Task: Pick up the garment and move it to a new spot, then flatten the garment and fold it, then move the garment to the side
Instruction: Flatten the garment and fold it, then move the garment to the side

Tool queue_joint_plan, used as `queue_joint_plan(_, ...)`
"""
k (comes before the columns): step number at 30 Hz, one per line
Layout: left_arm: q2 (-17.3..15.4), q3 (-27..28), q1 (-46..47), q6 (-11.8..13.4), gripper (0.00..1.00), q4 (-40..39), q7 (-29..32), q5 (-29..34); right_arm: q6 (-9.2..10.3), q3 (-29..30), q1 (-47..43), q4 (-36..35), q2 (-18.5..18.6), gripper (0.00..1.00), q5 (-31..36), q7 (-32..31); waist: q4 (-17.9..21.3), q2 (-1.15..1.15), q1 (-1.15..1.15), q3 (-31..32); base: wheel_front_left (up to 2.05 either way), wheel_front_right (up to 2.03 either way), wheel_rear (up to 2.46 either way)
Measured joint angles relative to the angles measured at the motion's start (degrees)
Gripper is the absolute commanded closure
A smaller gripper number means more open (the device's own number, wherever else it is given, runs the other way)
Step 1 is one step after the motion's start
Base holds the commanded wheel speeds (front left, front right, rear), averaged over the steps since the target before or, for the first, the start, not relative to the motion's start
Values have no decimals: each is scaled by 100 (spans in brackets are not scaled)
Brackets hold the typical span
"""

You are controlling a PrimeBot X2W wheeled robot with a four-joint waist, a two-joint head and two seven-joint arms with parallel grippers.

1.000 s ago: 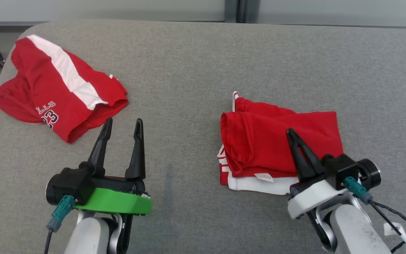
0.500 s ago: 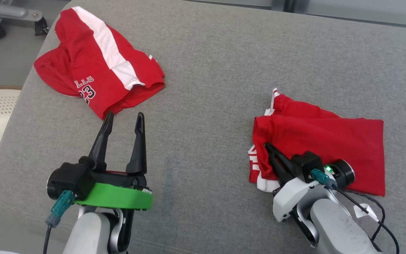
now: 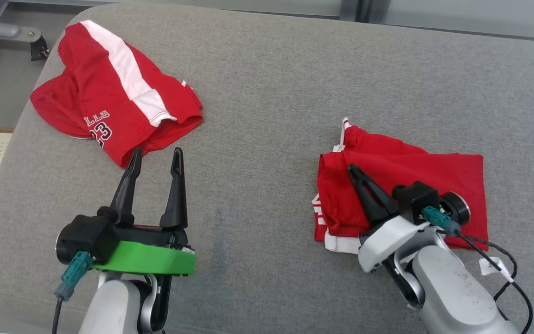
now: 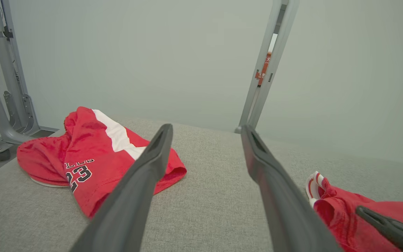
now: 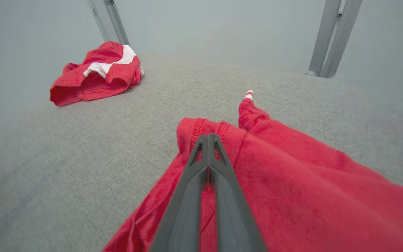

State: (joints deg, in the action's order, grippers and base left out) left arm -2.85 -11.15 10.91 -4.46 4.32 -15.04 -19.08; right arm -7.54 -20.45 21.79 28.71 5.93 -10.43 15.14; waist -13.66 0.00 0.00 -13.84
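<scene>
The folded red cloth garment (image 3: 415, 162) is lying on the grey fabric table (image 3: 271, 83), long side running left to right, just under the right claw (image 3: 351, 168), which is hovering pinched shut over it. The left claw (image 3: 156, 152) is hanging wide open, well apart from it.

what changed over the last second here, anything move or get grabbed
The head camera shifted, so the whole view moved. Against the folded red garment, the shut right gripper slid toward the cloth's left edge, fingers lying over it; nothing taken hold of or let go. The left gripper stayed open and empty, and the crumpled numbered garment kept its shape at the far left corner of the grey surface.
</scene>
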Motion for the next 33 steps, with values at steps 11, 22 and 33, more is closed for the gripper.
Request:
queue_joint_plan(11, 0, 138, -37, -45, 0, -30, -1, 103, 1, 1184, -662, -1656, 110, 100, 386, -1, 632, 0, 0, 180, 0, 0, 0)
queue_joint_plan(22, 1, 77, -177, 0, 0, 21, 0, 263, 1, 1948, -1201, -2314, -142, 0, 805, -1, 1211, 0, 0, 381, 0, 0, 0)
queue_joint_plan(33, 1, 86, -312, 43, 0, -2, 0, 434, 1, 2132, -1445, -2444, -267, 0, 881, -1, 1335, 0, 0, 510, 0, 0, 0)
